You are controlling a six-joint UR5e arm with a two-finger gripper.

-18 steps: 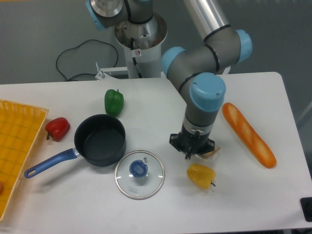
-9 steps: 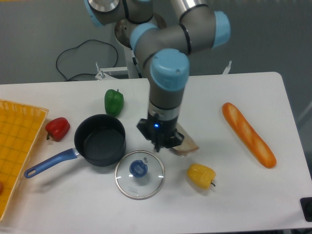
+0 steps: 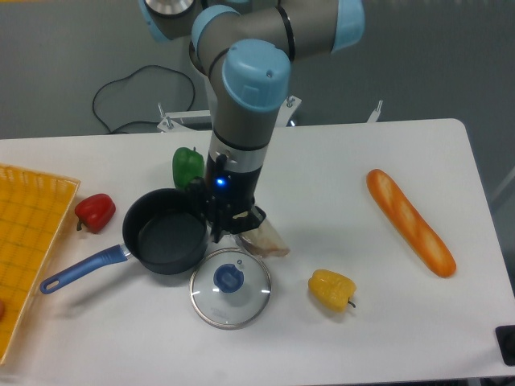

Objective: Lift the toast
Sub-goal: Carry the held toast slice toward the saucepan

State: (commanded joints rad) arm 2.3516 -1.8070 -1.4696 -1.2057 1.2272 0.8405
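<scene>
A white tabletop [image 3: 378, 338] carries several kitchen items. At the left edge lies a yellow mesh tray [image 3: 24, 241]. Near it sits a red pepper [image 3: 95, 211], and farther back a green pepper [image 3: 187, 166] stands close to the rim of a dark saucepan [image 3: 165, 232], whose blue handle [image 3: 80, 269] angles toward the front left. Just in front of the saucepan, a round glass lid [image 3: 231, 288] with a blue knob lies flat. To the right of the lid rests a yellow pepper [image 3: 331, 290], and well apart at the right lies a long orange baguette [image 3: 410, 221], set diagonally. A black cable [image 3: 121, 100] loops on the floor behind the tabletop.
</scene>
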